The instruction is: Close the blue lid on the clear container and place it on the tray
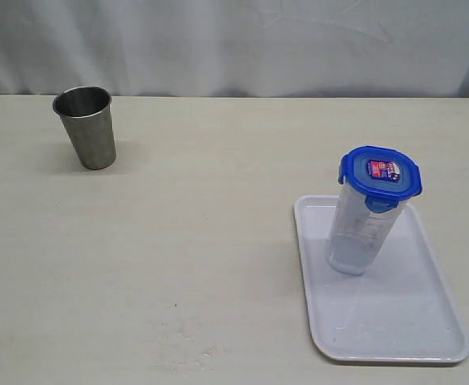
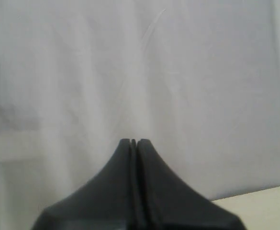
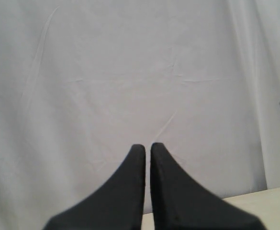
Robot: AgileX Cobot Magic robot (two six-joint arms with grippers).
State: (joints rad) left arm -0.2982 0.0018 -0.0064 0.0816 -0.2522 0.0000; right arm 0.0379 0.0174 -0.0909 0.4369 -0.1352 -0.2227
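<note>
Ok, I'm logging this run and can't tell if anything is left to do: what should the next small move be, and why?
Probably none beyond keeping both arms parked. The blue lid sits on the clear container, which stands upright on the tray. The left gripper and right gripper are shut on nothing, facing the backdrop. Whether every flap is snapped down cannot be told; a check might be worthwhile.

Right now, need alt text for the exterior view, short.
A clear container capped with a blue lid stands upright on a white tray at the right of a pale table. A steel cup stands alone at the far left, before a white curtain. No arm or pincer is in this view.
</note>
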